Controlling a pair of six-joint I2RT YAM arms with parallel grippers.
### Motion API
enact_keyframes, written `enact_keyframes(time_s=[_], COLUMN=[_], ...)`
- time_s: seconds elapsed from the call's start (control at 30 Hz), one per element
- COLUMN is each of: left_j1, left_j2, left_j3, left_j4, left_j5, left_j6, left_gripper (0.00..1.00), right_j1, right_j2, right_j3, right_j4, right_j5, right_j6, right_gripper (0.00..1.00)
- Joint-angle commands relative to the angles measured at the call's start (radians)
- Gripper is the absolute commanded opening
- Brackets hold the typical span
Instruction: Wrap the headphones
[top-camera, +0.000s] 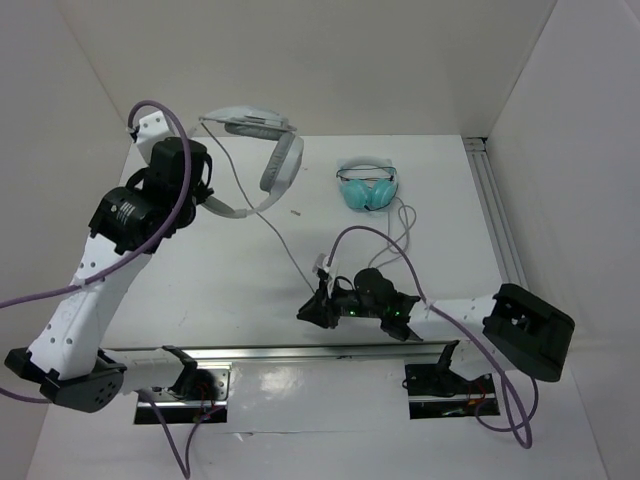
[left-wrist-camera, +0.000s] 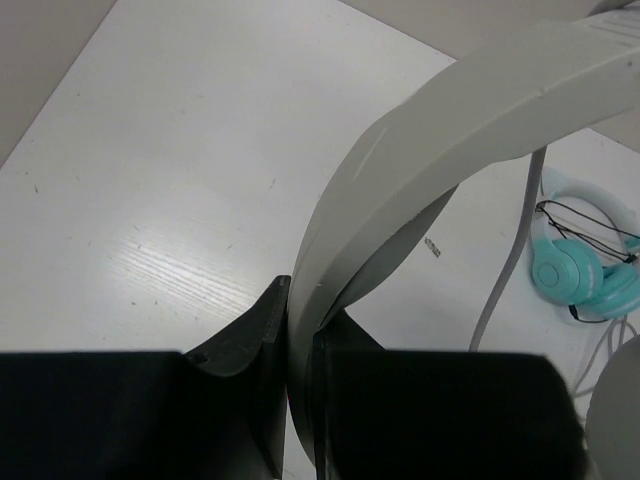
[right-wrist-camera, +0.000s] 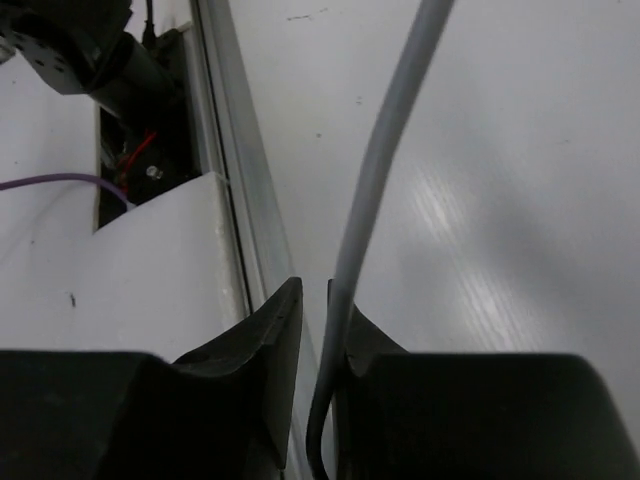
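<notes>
The white headphones (top-camera: 283, 160) hang at the back left, off the table. My left gripper (top-camera: 208, 192) is shut on their wide headband (left-wrist-camera: 450, 130), which is pinched between the two fingers of that gripper (left-wrist-camera: 300, 300). Their thin pale cable (top-camera: 285, 245) runs from the ear cups down and right to my right gripper (top-camera: 308, 310), low over the table's front middle. In the right wrist view the cable (right-wrist-camera: 385, 150) passes between the nearly closed jaws of the right gripper (right-wrist-camera: 315, 295). It lies against the right finger, with a narrow gap to the left finger.
Small teal headphones (top-camera: 367, 190) lie at the back middle with their own thin cable trailing forward; they also show in the left wrist view (left-wrist-camera: 575, 270). A metal rail (top-camera: 300, 352) runs along the table's front edge, and another rail (top-camera: 495, 200) along its right side. White walls enclose the back and sides.
</notes>
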Motion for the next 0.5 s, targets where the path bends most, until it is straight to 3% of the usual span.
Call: enact_keyframes(time_s=[0.0,0.1,0.47], left_j1=[0.04,0.069,0.086], left_j2=[0.002,0.002,0.109], left_j3=[0.012,-0.021,-0.113], left_j4=[0.128,0.141,0.139], left_j5=[0.01,-0.016,-0.163], left_j6=[-0.015,-0.026,0.055], left_gripper=[0.0,0.0,0.0], right_j1=[0.088,0.177,0.544], right_j2=[-0.097,-0.182,-0.282], right_j3=[-0.009,-0.009,0.266], right_j4=[-0.006,-0.071,-0.533], right_j5=[0.11,0.18,0.651], right_j6=[0.0,-0.022,-0.127], right_gripper=[0.22,0.06,0.0])
